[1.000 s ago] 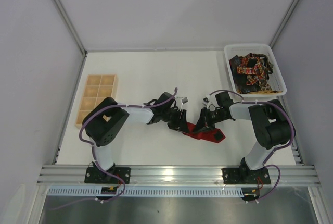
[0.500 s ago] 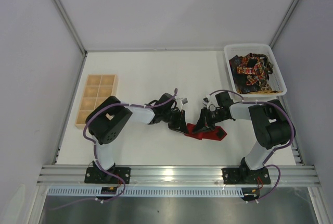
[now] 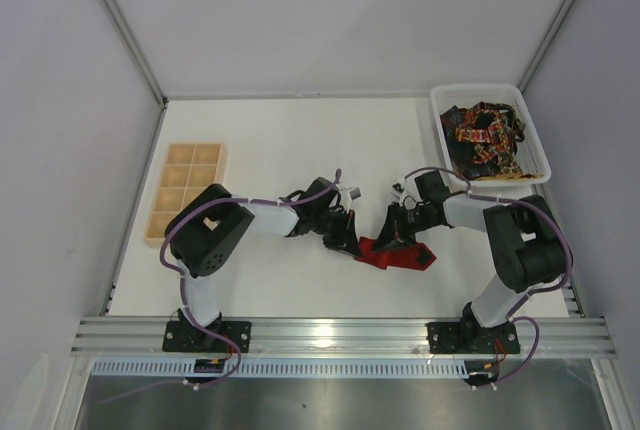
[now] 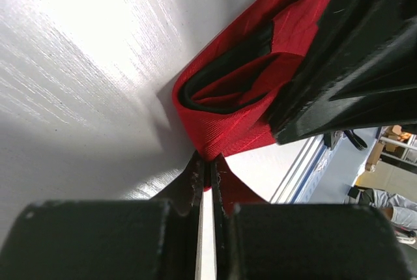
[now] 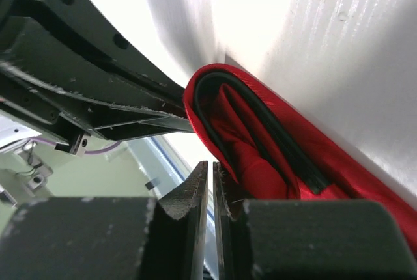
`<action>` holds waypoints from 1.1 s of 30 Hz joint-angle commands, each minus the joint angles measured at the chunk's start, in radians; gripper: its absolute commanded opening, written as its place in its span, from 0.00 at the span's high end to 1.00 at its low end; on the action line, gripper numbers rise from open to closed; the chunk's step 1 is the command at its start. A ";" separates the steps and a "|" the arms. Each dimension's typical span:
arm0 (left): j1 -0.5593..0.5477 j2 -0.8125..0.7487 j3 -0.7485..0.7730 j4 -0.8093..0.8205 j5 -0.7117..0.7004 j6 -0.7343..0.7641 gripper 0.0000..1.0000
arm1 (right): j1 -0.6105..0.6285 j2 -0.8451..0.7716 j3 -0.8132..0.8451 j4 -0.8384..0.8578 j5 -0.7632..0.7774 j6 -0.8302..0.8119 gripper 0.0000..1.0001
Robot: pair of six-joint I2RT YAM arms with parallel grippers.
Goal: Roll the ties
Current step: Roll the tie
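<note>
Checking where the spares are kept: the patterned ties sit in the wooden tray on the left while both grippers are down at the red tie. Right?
No: the patterned ties sit in the white bin at the back right, not the wooden tray, as the top view shows. The left gripper and right gripper are down at the red tie.

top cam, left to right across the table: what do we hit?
wooden compartment tray → left fingers → red tie → white bin holding patterned ties. Right fingers overlap the red tie, so they are left out of the order.
</note>
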 commanded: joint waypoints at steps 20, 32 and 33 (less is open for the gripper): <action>0.018 -0.044 0.026 -0.124 0.007 0.030 1.00 | -0.047 -0.083 0.087 -0.053 0.438 0.022 0.77; 0.041 -0.073 -0.001 -0.167 0.019 0.056 1.00 | -0.012 -0.120 -0.098 0.021 0.426 0.086 0.73; 0.043 -0.073 -0.001 -0.179 0.022 0.059 1.00 | -0.004 -0.135 -0.112 0.024 0.420 0.105 0.73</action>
